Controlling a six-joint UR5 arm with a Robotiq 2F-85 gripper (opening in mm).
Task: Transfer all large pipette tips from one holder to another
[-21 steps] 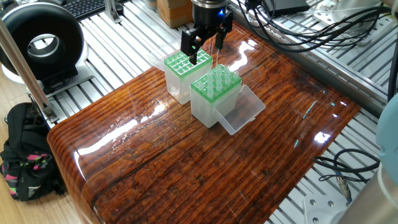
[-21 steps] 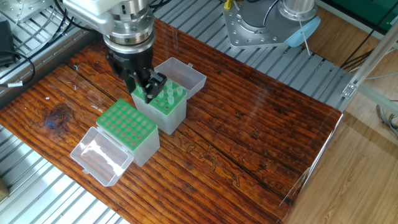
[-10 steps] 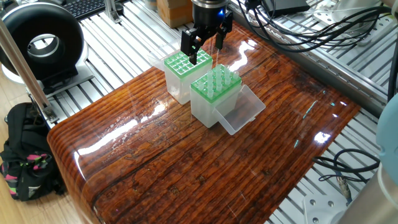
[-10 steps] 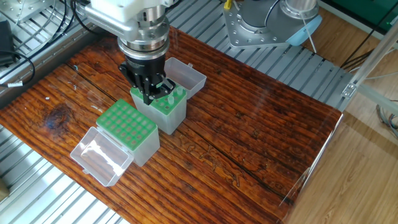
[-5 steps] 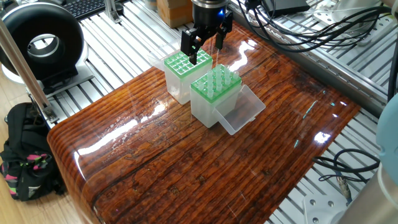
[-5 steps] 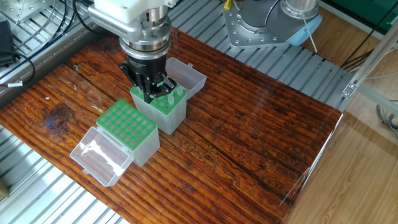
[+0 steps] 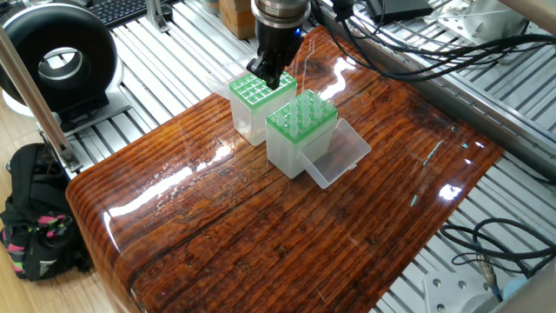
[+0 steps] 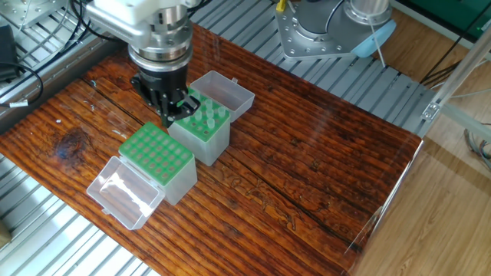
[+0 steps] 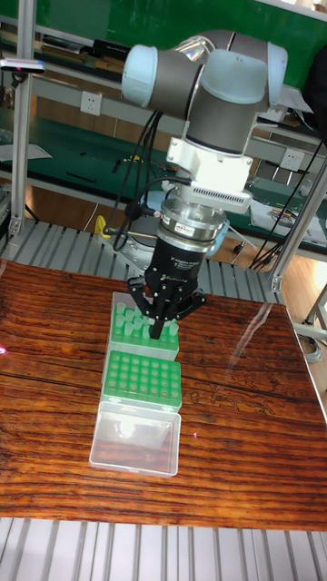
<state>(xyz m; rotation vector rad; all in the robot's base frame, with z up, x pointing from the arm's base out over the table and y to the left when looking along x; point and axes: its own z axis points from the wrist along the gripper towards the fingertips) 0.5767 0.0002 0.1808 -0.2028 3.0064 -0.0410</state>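
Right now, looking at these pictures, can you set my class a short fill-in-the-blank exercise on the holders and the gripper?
1. The near holder and the far holder both have racks coloured ___.
2. In the tall fixed view, the gripper is over the ___ holder.
3. The near holder's clear lid lies ___.

Missing words: green; far; open.

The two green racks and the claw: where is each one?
Full rack (image 7: 301, 115), one fixed view, its green top.
Sparse rack (image 8: 205, 123), the other fixed view, its green top.
Gripper (image 9: 162, 329), tall fixed view, between its fingertips.
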